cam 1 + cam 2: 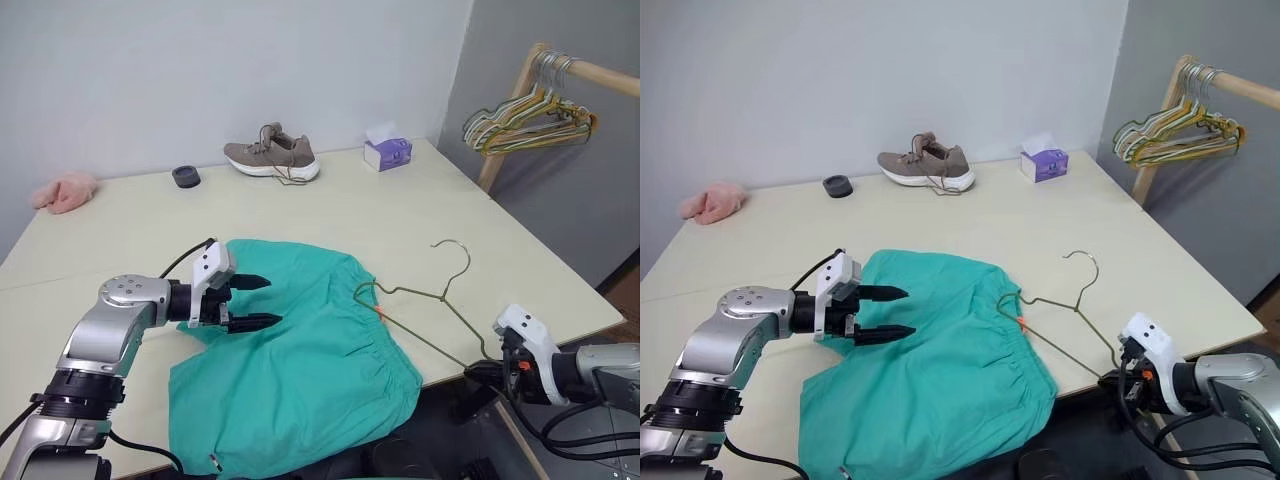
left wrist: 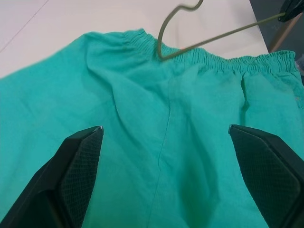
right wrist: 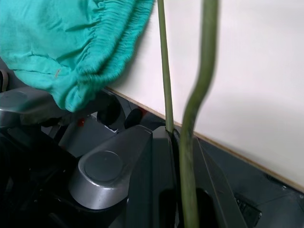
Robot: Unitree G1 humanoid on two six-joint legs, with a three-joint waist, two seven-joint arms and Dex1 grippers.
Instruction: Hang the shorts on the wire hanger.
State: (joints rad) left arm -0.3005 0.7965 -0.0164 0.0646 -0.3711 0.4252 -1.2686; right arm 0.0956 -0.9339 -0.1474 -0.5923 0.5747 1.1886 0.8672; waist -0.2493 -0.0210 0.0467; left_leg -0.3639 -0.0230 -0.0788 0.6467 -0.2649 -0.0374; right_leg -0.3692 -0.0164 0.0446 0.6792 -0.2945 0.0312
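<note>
The shorts [image 1: 300, 350] lay flat on the worktop [image 1: 400, 200], the hanger [image 1: 430, 310] partly on top of the waistband. The right tool [image 1: 478, 372] pinched the hanger's corner at the worktop edge; the left tool [image 1: 255, 303] hovered wide above the cloth. Threading seemed not yet underway; next, probably, the left must hold the waistband.

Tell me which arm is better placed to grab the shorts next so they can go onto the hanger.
Left. Its end effector hovers open right over the shorts, fingers spread above the cloth. The right end effector is shut on the wire hanger at the table's near edge, so it is likely occupied.
</note>
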